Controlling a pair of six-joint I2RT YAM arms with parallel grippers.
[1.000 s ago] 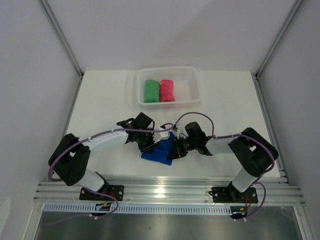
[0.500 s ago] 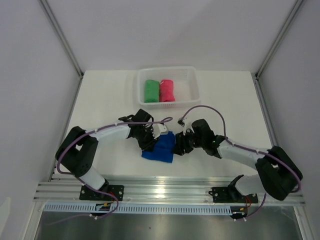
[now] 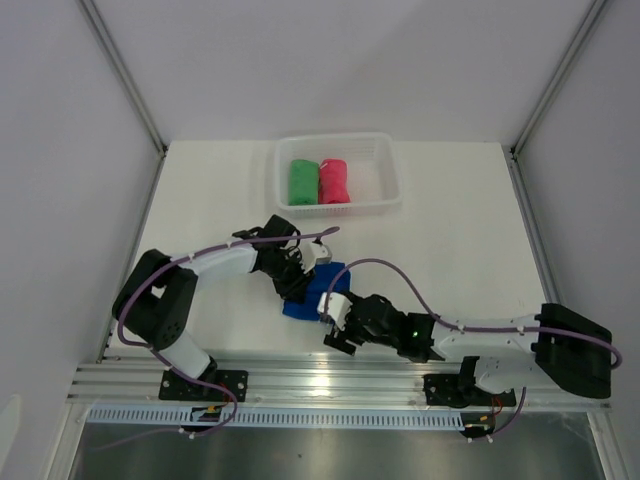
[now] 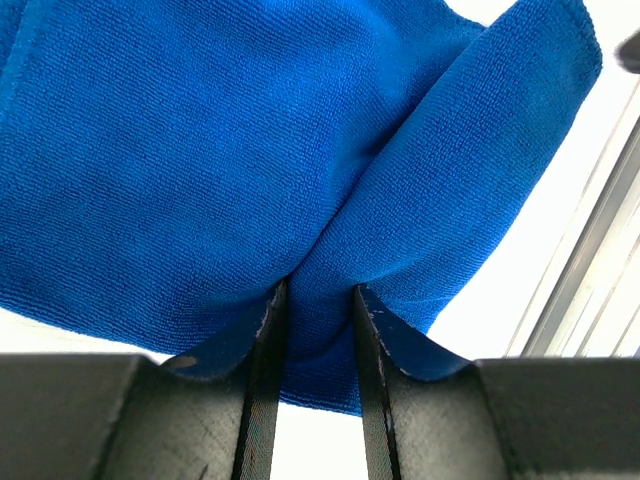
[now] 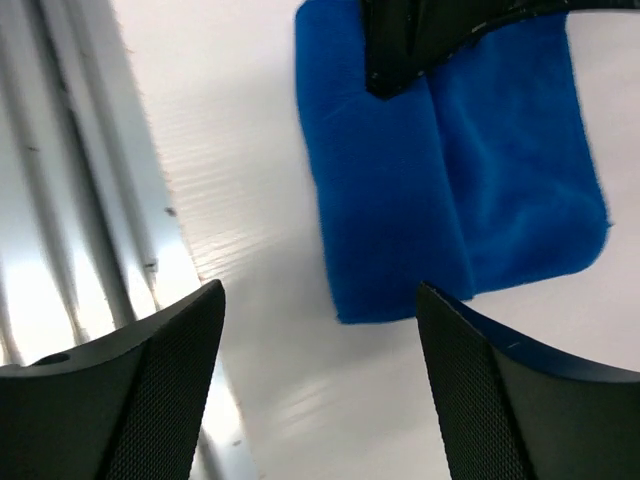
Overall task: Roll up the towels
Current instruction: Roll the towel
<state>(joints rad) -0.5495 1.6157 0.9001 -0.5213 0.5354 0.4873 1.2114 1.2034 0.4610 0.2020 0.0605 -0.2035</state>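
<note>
left gripper (image 4: 318, 295) jaws clenched on a pinched ridge of the blue towel (image 4: 190, 150), judged to anchor it for rolling; right gripper (image 5: 318, 310) jaws spread wide, empty, beside its near edge. only the top view shows the green towel (image 3: 302, 182) and pink-red towel (image 3: 334, 181) rolled in the basket (image 3: 340, 208), the blue one on the table (image 3: 200, 200); only the left wrist shows the pinch.

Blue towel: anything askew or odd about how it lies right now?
Only that the blue towel is a slack, bunched fold pinched in the left gripper, not a roll like the green towel and pink towel in the basket. The right gripper hangs open, clear of it. Nothing spilled or damaged.
</note>
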